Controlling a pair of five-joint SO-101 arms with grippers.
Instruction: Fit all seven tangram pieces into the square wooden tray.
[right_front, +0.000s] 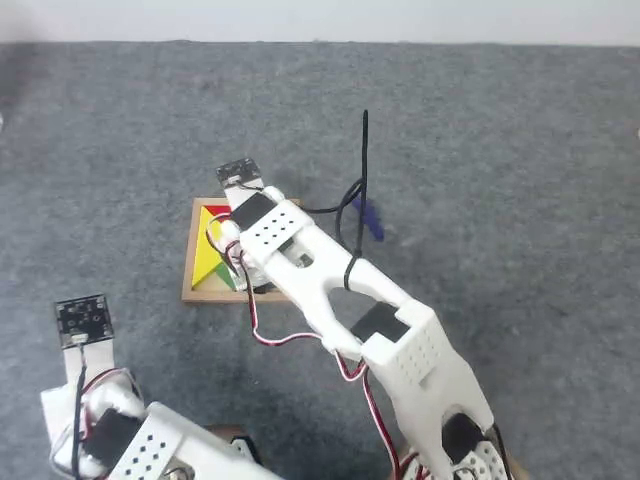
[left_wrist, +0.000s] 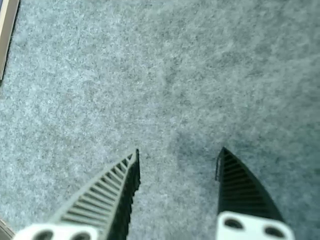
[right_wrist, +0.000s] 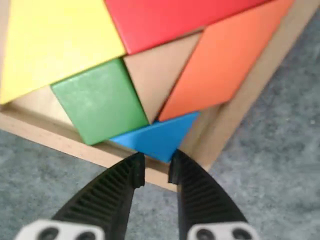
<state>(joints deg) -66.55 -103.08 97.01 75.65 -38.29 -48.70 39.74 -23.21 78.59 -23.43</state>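
Observation:
The square wooden tray (right_wrist: 235, 115) holds a yellow piece (right_wrist: 55, 40), a red piece (right_wrist: 170, 20), an orange piece (right_wrist: 225, 60) and a green square (right_wrist: 100, 100). A bare wood-coloured triangle (right_wrist: 157, 75) shows between them. My right gripper (right_wrist: 155, 162) sits at the tray's corner, its fingers close together on the tip of a blue triangle (right_wrist: 155, 135) that lies over the rim. In the high view the right arm (right_front: 300, 265) covers most of the tray (right_front: 190, 290). My left gripper (left_wrist: 177, 160) stands open over bare carpet, holding nothing.
A small purple piece (right_front: 369, 220) lies on the grey carpet to the right of the tray, beside a black cable (right_front: 364, 180). The left arm (right_front: 110, 420) is at the near left corner. An edge of another wooden thing shows in the left wrist view.

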